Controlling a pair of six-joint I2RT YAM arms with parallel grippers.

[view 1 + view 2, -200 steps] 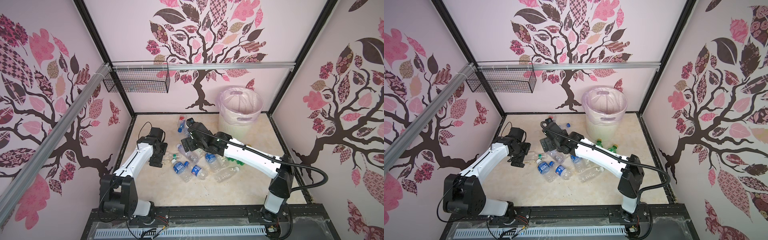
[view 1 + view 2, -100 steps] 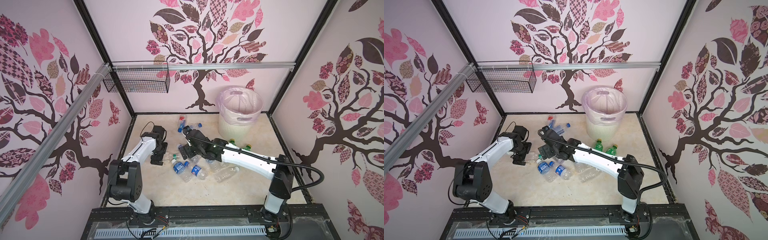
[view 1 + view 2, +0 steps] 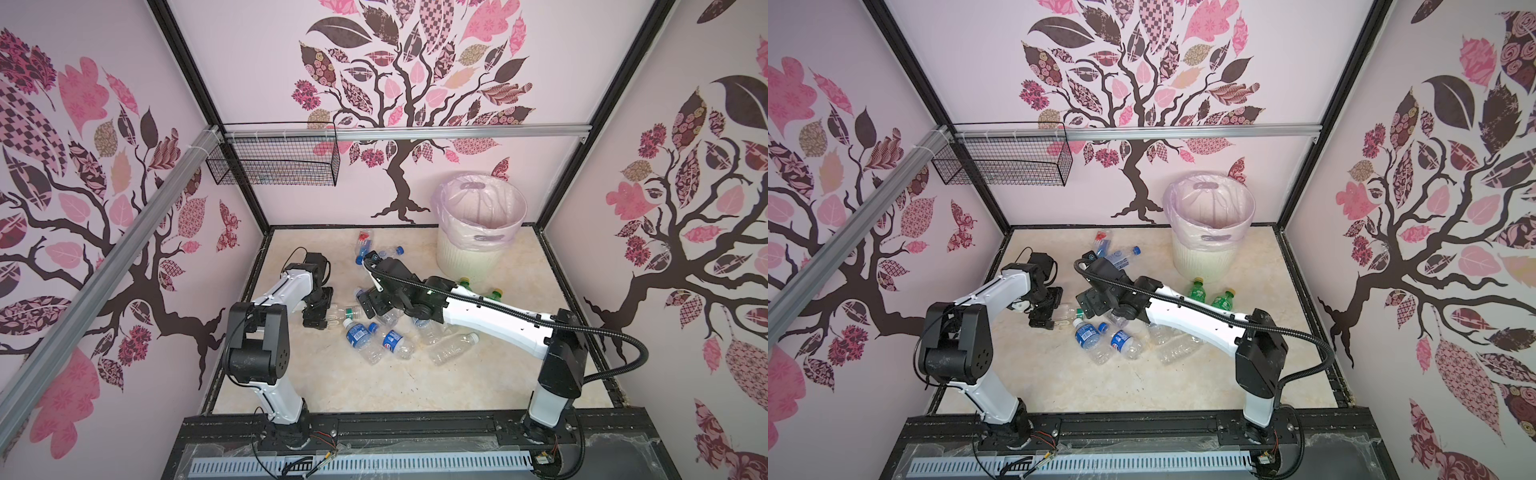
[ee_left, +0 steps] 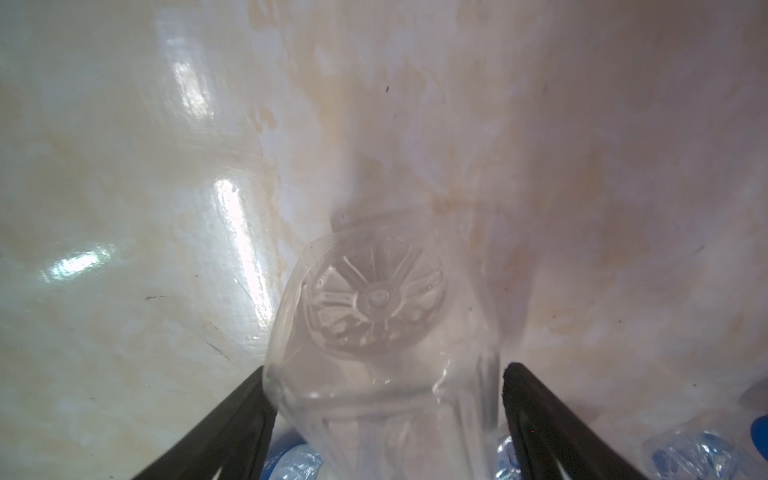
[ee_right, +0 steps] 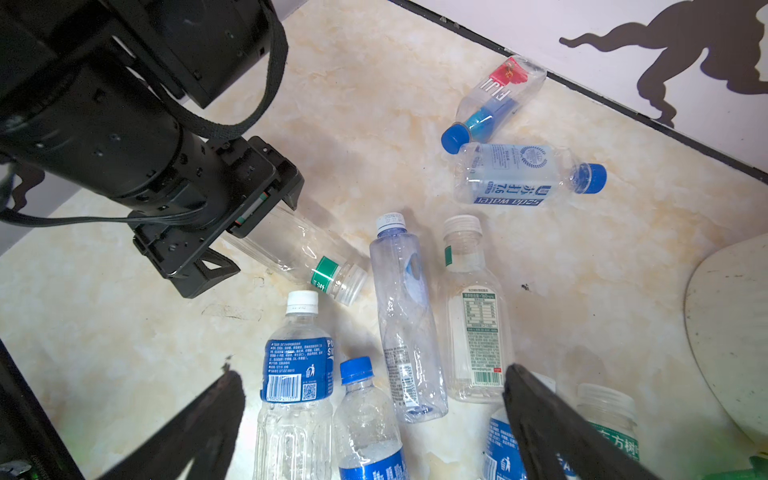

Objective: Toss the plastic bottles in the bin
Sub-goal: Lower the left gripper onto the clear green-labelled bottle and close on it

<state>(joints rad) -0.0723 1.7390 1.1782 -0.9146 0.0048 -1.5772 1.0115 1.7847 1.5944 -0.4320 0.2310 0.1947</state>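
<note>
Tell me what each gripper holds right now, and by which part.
Left gripper straddles the green-banded clear bottle near its bottom end; whether it is clamped cannot be told. Right gripper is open and holds nothing.

The walls [image 3: 257, 83] are pale pink, printed with dark brown trees [image 3: 400, 191] in pink and patterned leaves. The floor [image 3: 374, 386] is cream, marbled beige. At 1 o'clock the bin [image 3: 469, 262] is ribbed cream, its bag [image 3: 457, 235] pink-lilac. The bottles [image 3: 357, 334] are clear with blue, white or green labels; green bottles [image 3: 1198, 291] at 3 o'clock have yellow caps. The basket [image 3: 274, 166] is black mesh.
</note>
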